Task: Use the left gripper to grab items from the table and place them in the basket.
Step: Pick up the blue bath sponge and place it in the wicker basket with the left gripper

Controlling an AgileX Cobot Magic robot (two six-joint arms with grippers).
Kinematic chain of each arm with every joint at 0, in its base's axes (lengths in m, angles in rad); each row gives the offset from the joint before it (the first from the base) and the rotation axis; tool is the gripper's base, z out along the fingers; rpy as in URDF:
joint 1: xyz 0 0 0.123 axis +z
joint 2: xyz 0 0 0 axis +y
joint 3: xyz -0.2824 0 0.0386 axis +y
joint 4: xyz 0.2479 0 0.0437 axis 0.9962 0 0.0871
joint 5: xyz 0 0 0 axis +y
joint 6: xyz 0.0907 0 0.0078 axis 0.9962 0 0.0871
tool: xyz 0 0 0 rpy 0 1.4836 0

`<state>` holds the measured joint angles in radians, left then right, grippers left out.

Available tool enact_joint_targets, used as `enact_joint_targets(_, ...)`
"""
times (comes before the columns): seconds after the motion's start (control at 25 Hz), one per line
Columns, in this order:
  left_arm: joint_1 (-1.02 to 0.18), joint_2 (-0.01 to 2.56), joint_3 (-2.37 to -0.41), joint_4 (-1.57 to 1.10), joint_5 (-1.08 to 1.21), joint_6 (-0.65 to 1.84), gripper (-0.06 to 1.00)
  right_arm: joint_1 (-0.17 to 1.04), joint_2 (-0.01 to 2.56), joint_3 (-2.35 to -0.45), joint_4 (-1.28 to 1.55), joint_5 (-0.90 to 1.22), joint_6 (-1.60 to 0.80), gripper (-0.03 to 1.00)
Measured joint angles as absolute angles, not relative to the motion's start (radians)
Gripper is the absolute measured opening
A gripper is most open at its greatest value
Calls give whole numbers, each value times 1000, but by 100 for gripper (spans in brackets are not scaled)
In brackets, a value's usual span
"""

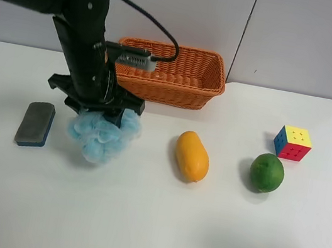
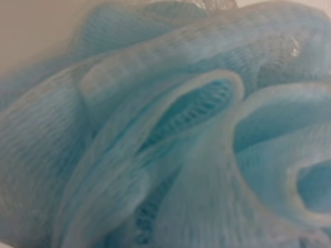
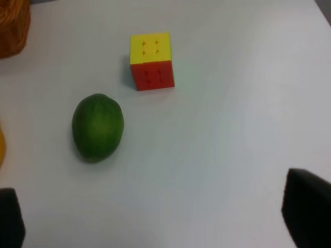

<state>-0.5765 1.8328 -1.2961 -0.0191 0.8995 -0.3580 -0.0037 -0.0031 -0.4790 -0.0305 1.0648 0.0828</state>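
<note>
Pouf (image 1: pixel 101 135) | lower left of frame, on table (image 1: pixel 149 223), in front of basket (image 1: pixel 168 73) | likely light, soft, springy: grab deep through middle | under left gripper (image 1: pixel 100 108), fingers hidden, closure cannot be told

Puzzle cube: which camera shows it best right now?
Right wrist: the puzzle cube fills more of the picture, unblocked. Exterior high shows it whole but smaller. Left wrist shows only the bath pouf.

wall (image 1: pixel 307 39): pale panels | seams (image 1: pixel 247 32): dark, vertical | light: even
</note>
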Motion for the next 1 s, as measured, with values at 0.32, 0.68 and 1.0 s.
enact_joint_targets(0.32, -577, 1821, -1620, -19, 1095, -313, 50, -4, -3, -479, -31, 1065, 83, 99)
enact_joint_targets(0.68, -552, 2040, -2049, 0, 1119, -287, 48, -4, -3, -479, -31, 1065, 83, 99)
enact_joint_targets(1.0, -512, 2292, -2327, 0, 1033, -245, 48, -4, -3, -479, -31, 1065, 83, 99)
